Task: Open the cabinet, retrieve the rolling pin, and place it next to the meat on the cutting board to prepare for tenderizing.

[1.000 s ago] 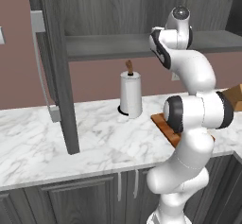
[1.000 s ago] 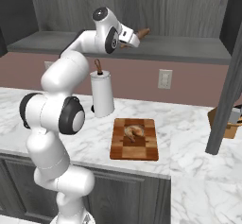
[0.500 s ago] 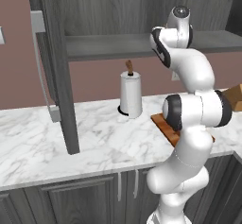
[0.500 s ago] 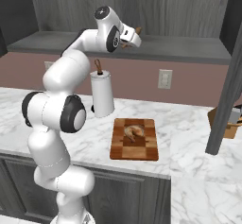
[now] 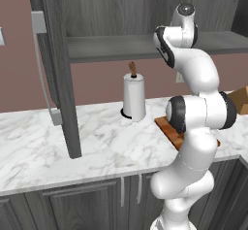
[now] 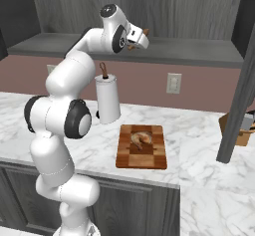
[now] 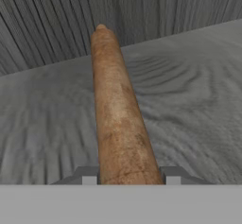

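Note:
The cabinet (image 5: 111, 47) stands open, its dark grey door (image 5: 63, 78) swung out to the left. My gripper (image 6: 141, 36) reaches in over the grey shelf (image 6: 189, 51). In the hand view my gripper (image 7: 131, 176) is shut on the rolling pin (image 7: 116, 109), a brown wooden rod that runs away from me along the shelf toward the back wall. Its brown tip (image 6: 146, 31) pokes out past the hand. On the counter below lies the checkered cutting board (image 6: 142, 155) with the small tan meat (image 6: 140, 138) on its far half. The arm hides most of the board (image 5: 168, 128) in the left base view.
A white paper towel roll (image 6: 107, 100) on a brown holder stands on the marble counter (image 5: 97, 146) left of the board. A tan wooden box (image 6: 234, 130) sits at the right, behind the other open door (image 6: 239, 105). A wall outlet (image 6: 173, 83) is under the shelf.
The jaws have closed on the rolling pin over the last second. The arm has barely shifted, and nothing on the counter has moved.

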